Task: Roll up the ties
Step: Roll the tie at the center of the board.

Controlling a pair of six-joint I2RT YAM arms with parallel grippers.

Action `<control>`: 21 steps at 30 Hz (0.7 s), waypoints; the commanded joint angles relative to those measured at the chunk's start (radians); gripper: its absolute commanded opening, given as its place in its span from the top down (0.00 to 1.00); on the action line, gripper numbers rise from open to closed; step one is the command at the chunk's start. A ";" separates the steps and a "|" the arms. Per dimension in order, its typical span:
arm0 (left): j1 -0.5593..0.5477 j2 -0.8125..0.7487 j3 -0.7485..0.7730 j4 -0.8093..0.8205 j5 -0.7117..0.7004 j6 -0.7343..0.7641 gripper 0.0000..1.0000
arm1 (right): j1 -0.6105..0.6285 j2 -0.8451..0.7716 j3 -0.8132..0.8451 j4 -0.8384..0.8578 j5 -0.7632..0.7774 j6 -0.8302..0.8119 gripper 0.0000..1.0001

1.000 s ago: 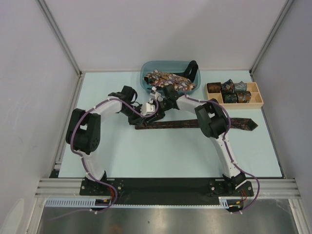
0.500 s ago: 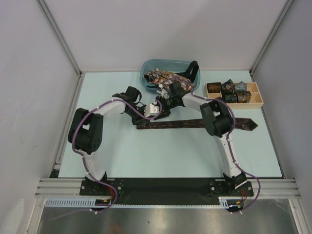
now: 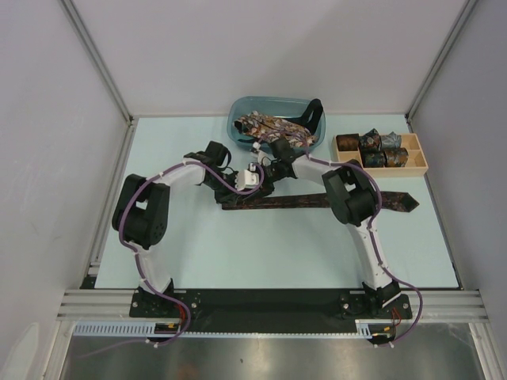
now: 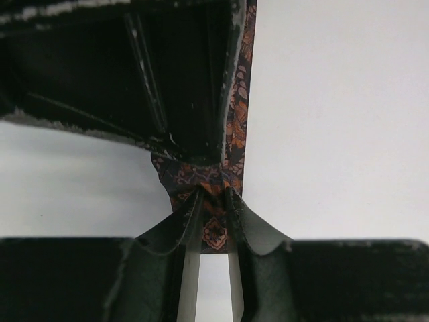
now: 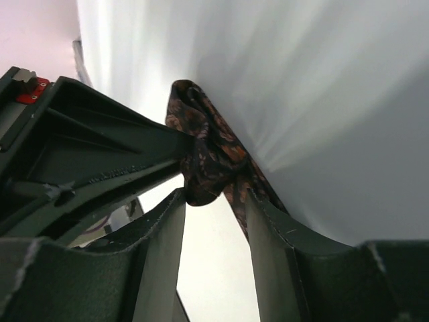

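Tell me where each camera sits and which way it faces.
Top: above and behind the bases, looking down at the table; both arms whole.
Left wrist: on the left gripper, looking along the tie; own fingers at the bottom.
Right wrist: on the right gripper, facing the tie's curled end; own fingers at the bottom.
Shared: both wrist views show that tie and the other gripper.

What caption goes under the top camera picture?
Left gripper pinches one end of a dark tie on the table; right gripper is part open at it.
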State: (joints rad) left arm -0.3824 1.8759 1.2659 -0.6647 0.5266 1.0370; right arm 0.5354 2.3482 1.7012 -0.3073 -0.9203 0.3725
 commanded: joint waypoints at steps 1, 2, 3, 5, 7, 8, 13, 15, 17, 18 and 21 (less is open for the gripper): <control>-0.009 -0.012 -0.014 0.013 0.016 -0.006 0.75 | -0.017 -0.113 -0.023 0.088 0.075 -0.029 0.54; -0.007 -0.018 -0.017 0.014 0.018 -0.005 0.75 | -0.017 -0.127 -0.021 0.092 0.083 -0.033 0.54; -0.009 -0.020 -0.020 0.016 0.022 -0.002 0.75 | -0.020 -0.132 -0.018 0.097 0.086 -0.035 0.54; -0.007 -0.024 -0.026 0.020 0.027 -0.003 0.75 | -0.020 -0.141 -0.017 0.099 0.095 -0.034 0.53; -0.007 -0.026 -0.026 0.024 0.030 -0.005 0.75 | -0.015 -0.156 -0.032 0.099 0.104 -0.037 0.53; -0.007 -0.026 -0.026 0.024 0.030 -0.003 0.74 | -0.014 -0.165 -0.041 0.102 0.110 -0.037 0.51; -0.007 -0.032 -0.036 0.025 0.027 0.006 0.74 | -0.011 -0.245 -0.149 0.171 0.193 -0.040 0.48; -0.007 -0.038 -0.046 0.027 0.029 0.011 0.73 | -0.006 -0.236 -0.152 0.178 0.198 -0.037 0.48; -0.007 -0.040 -0.051 0.030 0.030 0.015 0.73 | 0.008 -0.218 -0.141 0.180 0.198 -0.023 0.48; -0.007 -0.040 -0.054 0.031 0.030 0.015 0.73 | 0.012 -0.199 -0.138 0.180 0.198 -0.014 0.48; -0.007 -0.038 -0.053 0.033 0.029 0.017 0.73 | 0.034 -0.179 -0.143 0.206 0.198 0.020 0.49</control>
State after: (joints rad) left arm -0.3824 1.8740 1.2228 -0.6346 0.5282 1.0401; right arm 0.5373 2.1509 1.5597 -0.1711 -0.7414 0.3641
